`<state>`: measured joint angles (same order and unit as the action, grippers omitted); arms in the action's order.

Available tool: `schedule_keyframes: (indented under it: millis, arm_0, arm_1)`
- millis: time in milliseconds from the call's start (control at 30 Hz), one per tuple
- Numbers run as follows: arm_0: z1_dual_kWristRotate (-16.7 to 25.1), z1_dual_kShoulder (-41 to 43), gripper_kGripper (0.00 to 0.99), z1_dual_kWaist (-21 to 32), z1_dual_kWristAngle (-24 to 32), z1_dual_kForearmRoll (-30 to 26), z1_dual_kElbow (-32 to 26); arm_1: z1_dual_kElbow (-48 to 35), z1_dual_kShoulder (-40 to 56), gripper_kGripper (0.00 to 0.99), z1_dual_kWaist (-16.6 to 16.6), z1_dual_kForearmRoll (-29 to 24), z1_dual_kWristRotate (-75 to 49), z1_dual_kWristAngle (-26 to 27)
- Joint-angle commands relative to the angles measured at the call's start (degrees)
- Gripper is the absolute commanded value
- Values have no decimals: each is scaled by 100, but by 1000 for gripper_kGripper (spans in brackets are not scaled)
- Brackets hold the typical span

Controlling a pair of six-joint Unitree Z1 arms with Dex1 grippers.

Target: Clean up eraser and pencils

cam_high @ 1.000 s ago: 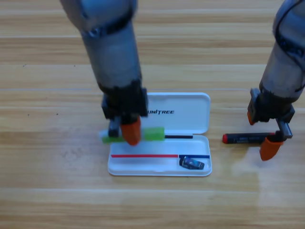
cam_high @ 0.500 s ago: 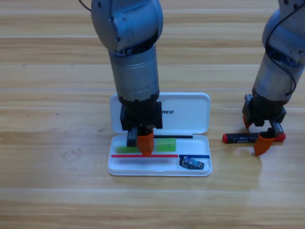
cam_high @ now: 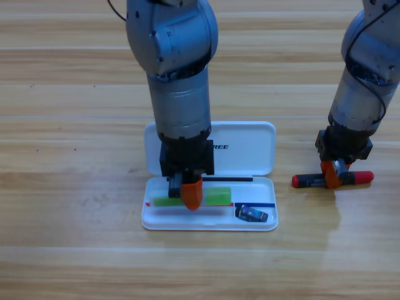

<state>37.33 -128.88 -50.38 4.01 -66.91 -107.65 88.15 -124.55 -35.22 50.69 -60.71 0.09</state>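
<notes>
Since a moment ago I am seeing my left gripper (cam_high: 187, 194) sinking lower into the white case (cam_high: 250, 150), clenched on the green pencil (cam_high: 215, 196) that is now lying along the tray beneath it, with the eraser (cam_high: 251, 214) just to its right in the tray's corner. My right gripper (cam_high: 331, 175) is pressing down over the red-and-black pencil (cam_high: 359, 177) on the table (cam_high: 75, 250), gripping it.

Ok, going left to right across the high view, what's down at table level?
Left hand on the green pencil in the white case → eraser in the case's right compartment → red-and-black pencil on the table → right hand over it.
</notes>
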Motion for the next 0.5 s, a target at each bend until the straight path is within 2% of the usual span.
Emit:
schedule_keyframes:
  millis: [33, 200, 500]
  arm_0:
    - [-41, -436, 0, -130, -41, 152, 69]
    - [-41, -454, 0, -130, -67, 240, 78]
    - [-41, -419, 0, -130, -190, 240, 139]
  arm_1:
    - [-123, 1, 0, 129, 117, 217, -255]
    - [-131, 801, 0, 59, 705, 454, -35]
    - [-325, 1398, 0, -82, 881, 569, 141]
